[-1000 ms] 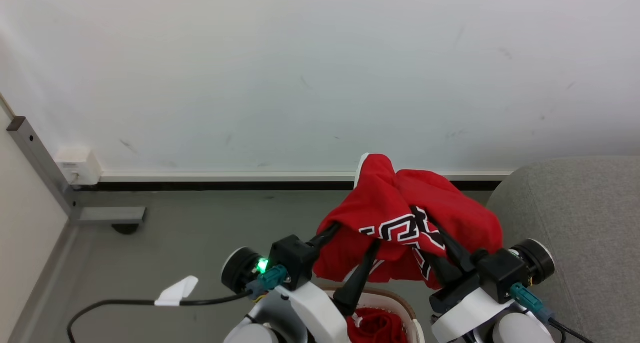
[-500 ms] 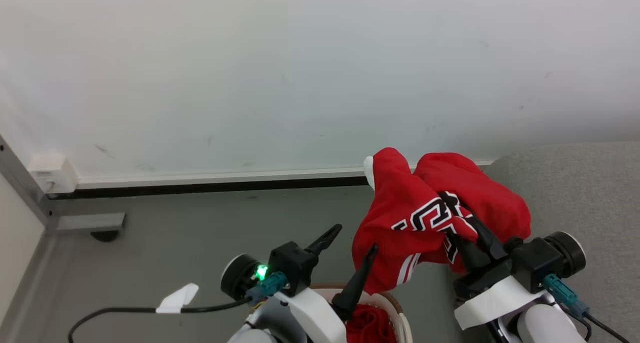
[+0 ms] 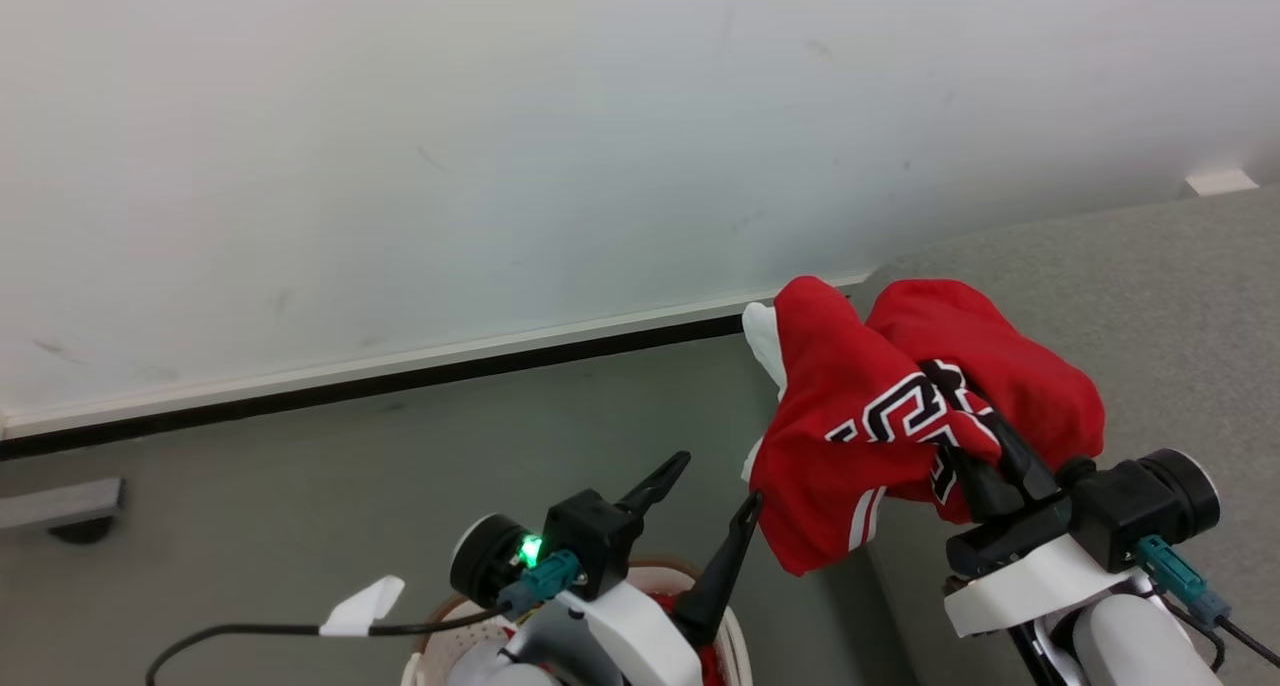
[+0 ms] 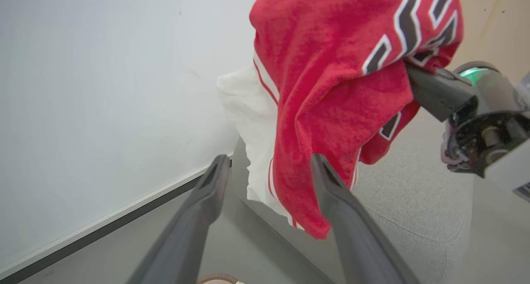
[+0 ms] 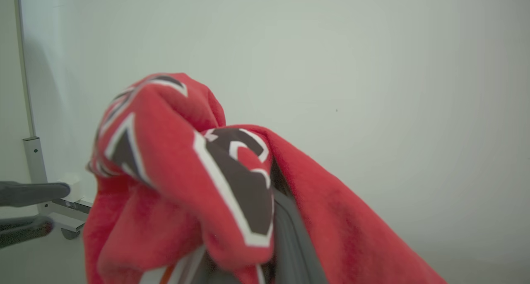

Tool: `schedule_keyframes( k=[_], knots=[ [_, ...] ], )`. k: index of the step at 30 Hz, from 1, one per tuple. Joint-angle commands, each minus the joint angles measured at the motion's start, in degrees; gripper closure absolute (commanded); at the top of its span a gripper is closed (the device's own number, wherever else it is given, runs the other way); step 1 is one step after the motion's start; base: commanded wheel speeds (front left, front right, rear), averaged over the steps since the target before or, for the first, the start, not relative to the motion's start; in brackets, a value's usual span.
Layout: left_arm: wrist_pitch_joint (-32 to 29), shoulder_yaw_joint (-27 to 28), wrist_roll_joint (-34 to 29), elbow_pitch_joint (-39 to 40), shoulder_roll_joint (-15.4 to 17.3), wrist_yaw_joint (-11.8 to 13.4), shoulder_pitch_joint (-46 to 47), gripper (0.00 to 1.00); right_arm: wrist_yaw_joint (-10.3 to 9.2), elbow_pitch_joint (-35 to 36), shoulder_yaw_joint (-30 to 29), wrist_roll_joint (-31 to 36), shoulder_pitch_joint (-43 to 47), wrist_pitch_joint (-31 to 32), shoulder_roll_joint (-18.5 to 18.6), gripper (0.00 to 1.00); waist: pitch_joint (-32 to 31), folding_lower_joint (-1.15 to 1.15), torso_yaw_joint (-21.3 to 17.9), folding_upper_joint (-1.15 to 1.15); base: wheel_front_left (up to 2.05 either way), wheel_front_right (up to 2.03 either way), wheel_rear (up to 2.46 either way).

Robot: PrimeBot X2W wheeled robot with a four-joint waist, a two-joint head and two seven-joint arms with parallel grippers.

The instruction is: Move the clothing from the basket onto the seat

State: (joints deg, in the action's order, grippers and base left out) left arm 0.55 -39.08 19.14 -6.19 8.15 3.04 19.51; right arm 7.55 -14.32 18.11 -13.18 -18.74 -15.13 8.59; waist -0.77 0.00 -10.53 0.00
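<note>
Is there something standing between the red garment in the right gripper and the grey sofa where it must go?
Nothing visible does. The red garment hangs from the right gripper, jaws shut on it, right at the edge of the grey sofa.

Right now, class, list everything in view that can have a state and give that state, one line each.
left gripper: open, empty, above the basket.
right gripper: shut on the red garment.
red garment: lifted, bunched, hanging from the right gripper.
basket: upright, with red cloth inside.
sofa: garment not yet laid on it.
</note>
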Motion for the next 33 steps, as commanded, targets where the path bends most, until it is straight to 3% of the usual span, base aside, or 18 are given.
schedule_keyframes(
  k=[1,11,21,27,33],
  knots=[
    [0.1,-0.1,0.1,-0.1,0.0,-0.2,0.3,0.0,-0.12,0.6,-0.8,0.2,0.1,0.0,0.4,1.0,0.6,0.0,-2.6,0.0,0.0,0.0,0.0],
    [0.5,-1.8,0.0,-0.4,-1.0,-0.5,1.1,0.0,-0.12,2.2,-4.1,0.6,2.7,0.0,1.8,1.0,1.3,0.0,-8.5,0.0,0.0,0.0,0.0],
    [0.4,-3.2,-0.1,-0.2,-1.6,-0.8,2.3,0.0,-0.12,3.2,-6.8,1.0,2.7,0.0,2.0,1.0,3.3,0.0,-10.2,0.0,0.0,0.0,0.0],
    [-1.1,-4.0,-1.5,1.5,-1.3,-1.6,6.0,0.0,-0.12,4.0,-12.2,0.9,0.0,0.0,1.0,1.0,9.9,0.0,-8.4,0.0,0.0,0.0,0.0],
    [-3.1,-4.2,-3.5,3.6,-0.7,-3.8,13.2,0.0,-0.12,2.2,-20.4,0.5,-9.0,0.0,0.8,1.0,21.4,0.0,-4.9,0.0,0.0,0.0,0.0]
  ],
)
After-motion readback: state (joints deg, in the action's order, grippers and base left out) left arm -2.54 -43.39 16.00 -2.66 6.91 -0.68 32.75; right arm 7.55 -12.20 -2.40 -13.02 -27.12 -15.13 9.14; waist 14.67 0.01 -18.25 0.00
